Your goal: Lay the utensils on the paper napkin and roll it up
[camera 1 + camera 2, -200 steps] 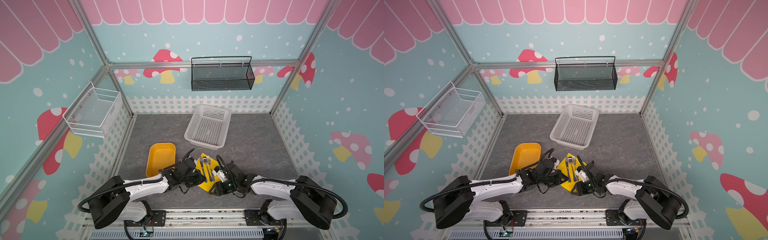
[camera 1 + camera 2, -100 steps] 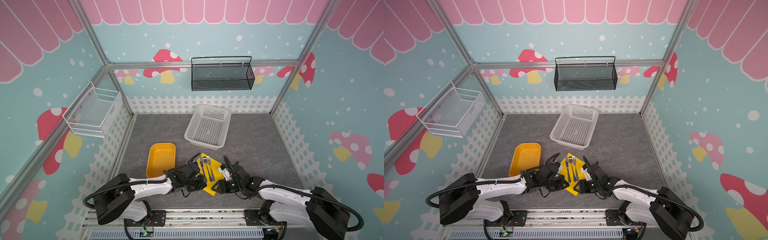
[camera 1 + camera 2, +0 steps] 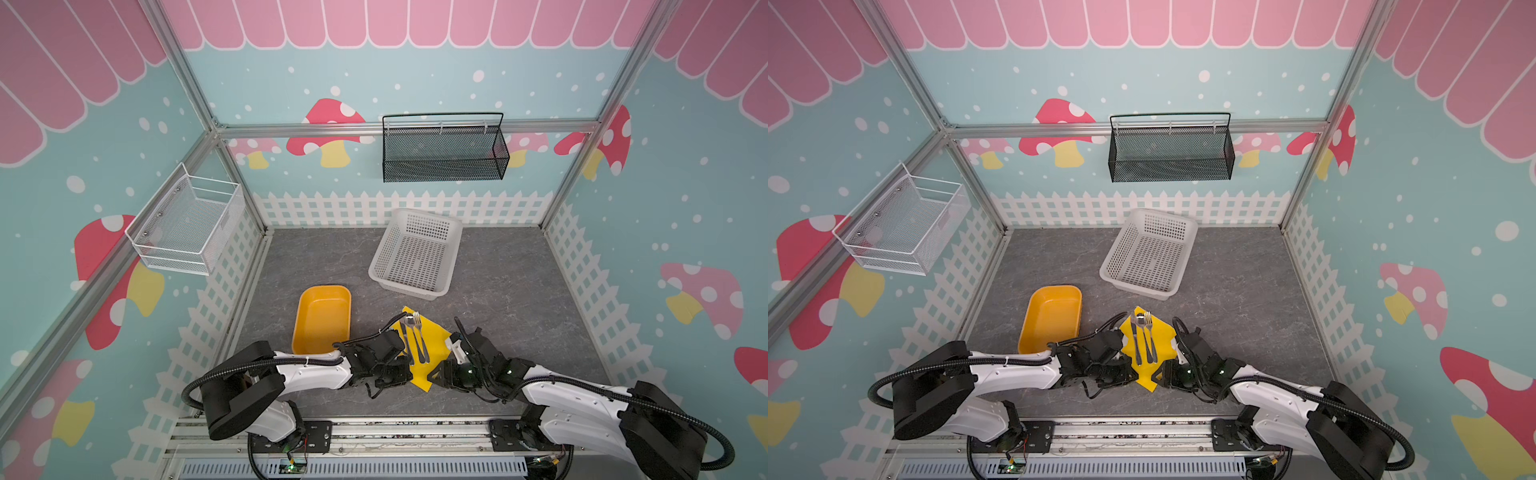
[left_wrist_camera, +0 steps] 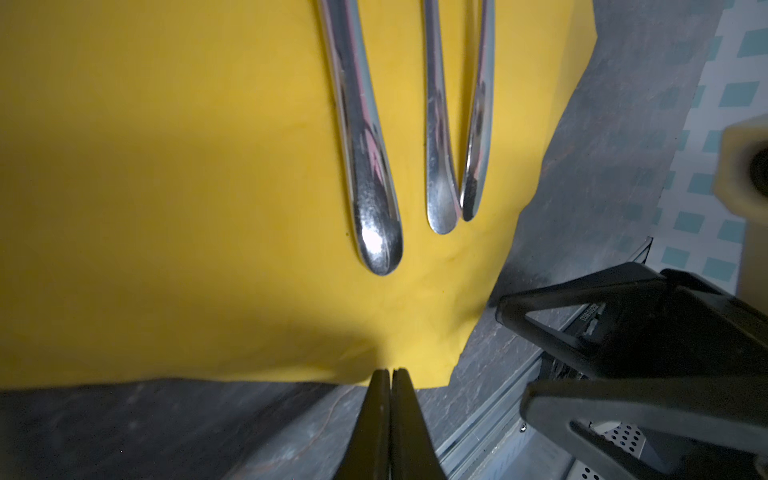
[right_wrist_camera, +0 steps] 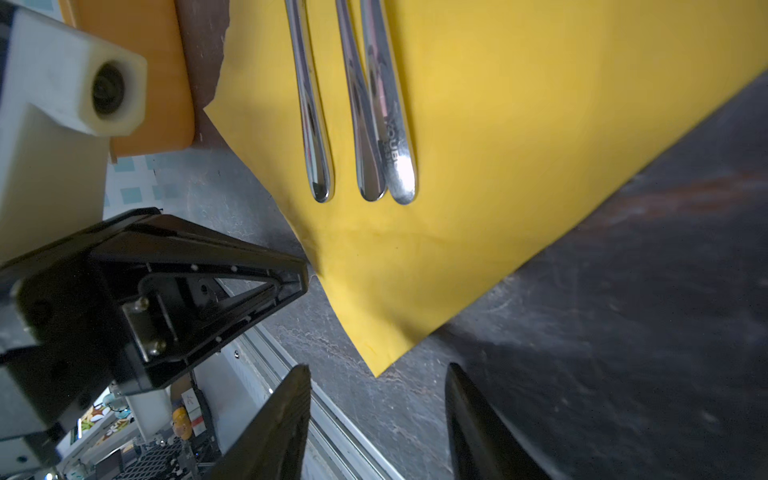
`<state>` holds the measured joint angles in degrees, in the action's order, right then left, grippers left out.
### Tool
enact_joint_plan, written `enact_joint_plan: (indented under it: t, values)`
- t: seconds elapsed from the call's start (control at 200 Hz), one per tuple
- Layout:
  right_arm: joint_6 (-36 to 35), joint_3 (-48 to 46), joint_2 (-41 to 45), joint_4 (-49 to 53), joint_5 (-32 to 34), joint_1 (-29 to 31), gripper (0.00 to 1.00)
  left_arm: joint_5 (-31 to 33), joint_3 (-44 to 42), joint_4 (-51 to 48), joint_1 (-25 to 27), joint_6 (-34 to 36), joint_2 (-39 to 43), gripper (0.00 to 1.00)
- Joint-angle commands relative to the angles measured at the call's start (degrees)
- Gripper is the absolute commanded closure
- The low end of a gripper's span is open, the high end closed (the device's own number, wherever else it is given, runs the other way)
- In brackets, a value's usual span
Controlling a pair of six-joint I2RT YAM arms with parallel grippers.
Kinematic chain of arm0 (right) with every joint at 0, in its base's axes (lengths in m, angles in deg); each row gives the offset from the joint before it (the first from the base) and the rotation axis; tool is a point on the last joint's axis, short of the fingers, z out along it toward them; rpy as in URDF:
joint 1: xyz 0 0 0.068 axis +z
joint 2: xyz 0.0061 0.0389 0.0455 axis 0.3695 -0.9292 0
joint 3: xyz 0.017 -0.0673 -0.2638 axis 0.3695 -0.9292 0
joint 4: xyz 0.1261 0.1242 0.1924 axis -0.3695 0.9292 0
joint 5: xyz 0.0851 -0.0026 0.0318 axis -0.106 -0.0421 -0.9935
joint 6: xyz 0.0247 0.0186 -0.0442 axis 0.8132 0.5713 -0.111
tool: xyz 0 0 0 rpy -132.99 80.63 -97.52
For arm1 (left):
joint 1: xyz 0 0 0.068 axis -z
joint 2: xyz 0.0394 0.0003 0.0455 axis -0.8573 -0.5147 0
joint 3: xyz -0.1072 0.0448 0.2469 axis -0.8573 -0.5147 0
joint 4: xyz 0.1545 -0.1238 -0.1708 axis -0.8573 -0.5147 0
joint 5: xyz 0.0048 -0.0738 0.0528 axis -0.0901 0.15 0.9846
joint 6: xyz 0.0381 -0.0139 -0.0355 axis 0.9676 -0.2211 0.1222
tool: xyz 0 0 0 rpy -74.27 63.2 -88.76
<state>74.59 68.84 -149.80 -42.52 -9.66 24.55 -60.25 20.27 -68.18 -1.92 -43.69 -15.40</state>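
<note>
Desk point(image 3: 498, 291): grey and stone-patterned, sitting inside teal mushroom-printed walls.
Paper napkin point(image 3: 435, 338): lying mid-width near the desk's front edge.
Utensils point(image 3: 415, 338): lying side by side on the napkin.
Left pincer point(image 4: 390, 382): sitting closed at the napkin's edge; I cannot tell whether it is pinching paper.
Right pincer point(image 5: 378, 368): standing half open and empty, just off the napkin's front corner.
Black mesh basket point(image 3: 442, 151): hanging on the back wall.

- Your left gripper point(image 4: 391, 374), jaws pinched on the paper napkin point(image 4: 187, 187) edge, and your right gripper point(image 5: 378, 368), jaws apart just short of the near corner, crowd that corner.
- The utensils point(image 3: 415, 338) fill the napkin's middle, with bare yellow on both sides.
- The orange tray point(image 3: 322, 320) hems in your left arm.
- The white basket point(image 3: 415, 253) stands beyond the far corner; the grey floor point(image 3: 519, 316) to your right lies open.
</note>
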Motion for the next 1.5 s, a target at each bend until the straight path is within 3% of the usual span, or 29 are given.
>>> enact_joint_plan:
  t: [0.0,0.17,0.705,1.186,1.496]
  values:
    - [3.94,-1.05,-1.0,-3.75,-1.53,0.21,0.45,1.74,0.29,0.37,0.29,-0.01,0.72,0.93]
    - [7.25,-3.4,-1.74,-7.92,-3.3,0.17,0.43,2.23,1.61,-1.44,0.25,0.84,0.22,0.93]
    - [7.74,-3.42,-7.24,-13.28,-3.92,0.17,0.42,1.95,0.56,1.0,0.29,-1.0,-0.41,0.92]
    - [7.6,-0.19,-8.24,-19.42,-5.15,-0.27,0.36,10.49,-1.44,-4.23,0.18,-0.51,13.49,0.88]
    - [7.75,0.58,-9.17,-20.86,-6.06,-1.71,0.32,10.86,-0.8,-8.04,0.16,3.65,18.96,0.88]
